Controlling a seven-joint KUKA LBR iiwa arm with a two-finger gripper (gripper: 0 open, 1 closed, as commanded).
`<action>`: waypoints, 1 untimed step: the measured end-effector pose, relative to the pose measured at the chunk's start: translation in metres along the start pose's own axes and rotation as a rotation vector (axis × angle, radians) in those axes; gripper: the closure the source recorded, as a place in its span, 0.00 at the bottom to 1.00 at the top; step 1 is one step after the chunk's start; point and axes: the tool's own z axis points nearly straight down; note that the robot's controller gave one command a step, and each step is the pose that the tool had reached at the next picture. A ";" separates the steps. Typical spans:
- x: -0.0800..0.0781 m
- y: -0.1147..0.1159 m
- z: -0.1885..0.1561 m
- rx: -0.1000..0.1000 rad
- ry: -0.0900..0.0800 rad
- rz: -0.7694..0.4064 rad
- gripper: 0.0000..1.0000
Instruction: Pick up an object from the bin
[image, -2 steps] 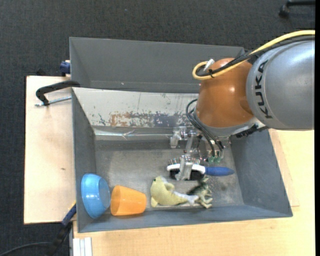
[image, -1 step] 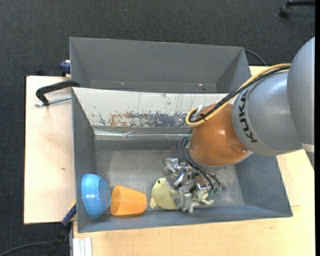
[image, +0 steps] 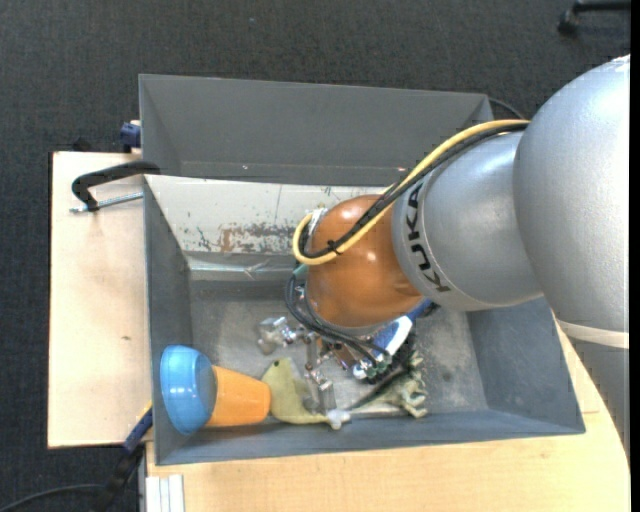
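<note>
Hanging low in the bin, about 6 o'clock of the floor, close to the front wall. That's my pincer.

Camera view:
- Pincer state: can't tell whether it's apart or together. The metal tip blends into the clutter under it, and nothing is visibly clamped in it.
- Nearest thing is a pale yellow-green soft lump, lying flat against the front wall at 6 to 7 o'clock. My tip sits at the lump's 3 o'clock edge. I can't tell if it's touching or just beside.
- An orange cone lies on its side at the lump's 9 o'clock, touching it. Its blue cap points into the bin's 8 o'clock corner.
- At my 2 o'clock a blue-and-white piece sits partly under my orange cover.
- At my 3 o'clock a dark green scrap lies near the front wall. Small bits are heaped around it, too tangled to name.
- A yellow cable loops over the cover and runs up along my arm, which reaches in from 3 o'clock.
</note>
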 end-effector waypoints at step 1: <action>0.014 -0.034 -0.041 0.002 -0.002 -0.263 0.00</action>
